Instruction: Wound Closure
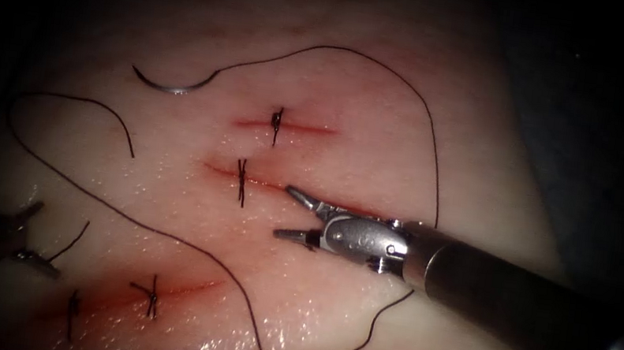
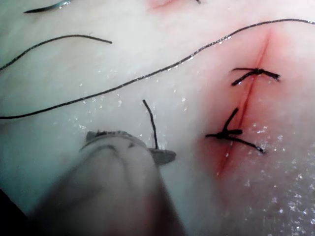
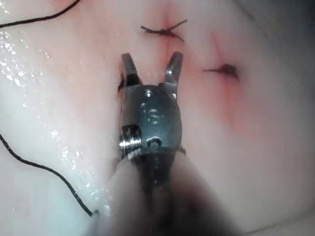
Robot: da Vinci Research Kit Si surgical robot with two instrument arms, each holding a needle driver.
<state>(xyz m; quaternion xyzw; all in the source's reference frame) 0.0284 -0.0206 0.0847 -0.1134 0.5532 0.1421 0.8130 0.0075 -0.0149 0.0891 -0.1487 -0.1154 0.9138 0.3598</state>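
The curved needle (image 1: 168, 87) lies loose on the tissue (image 1: 327, 312) at the upper left, not in it and held by neither tool. Its thread (image 1: 388, 69) arcs up and right, then drops behind the right tool's shaft. My right tool (image 1: 282, 211) (image 3: 151, 56) has its jaws open and empty over the right end of the middle cut (image 1: 279, 187), just right of its stitch (image 1: 241, 182) (image 3: 163, 30). My left tool (image 1: 46, 239) (image 2: 130, 145) sits at the lower left, jaws apart. A short thread end (image 1: 72, 241) (image 2: 151, 123) lies against one jaw.
An upper cut (image 1: 310, 128) carries one knot (image 1: 277, 121). The lower-left cut (image 1: 187, 288) (image 2: 251, 93) has two stitches (image 1: 153, 294) (image 1: 72, 314). A long loose thread (image 1: 162, 230) (image 2: 147, 76) crosses the tissue from the left edge to the bottom. Red fluid stains each cut.
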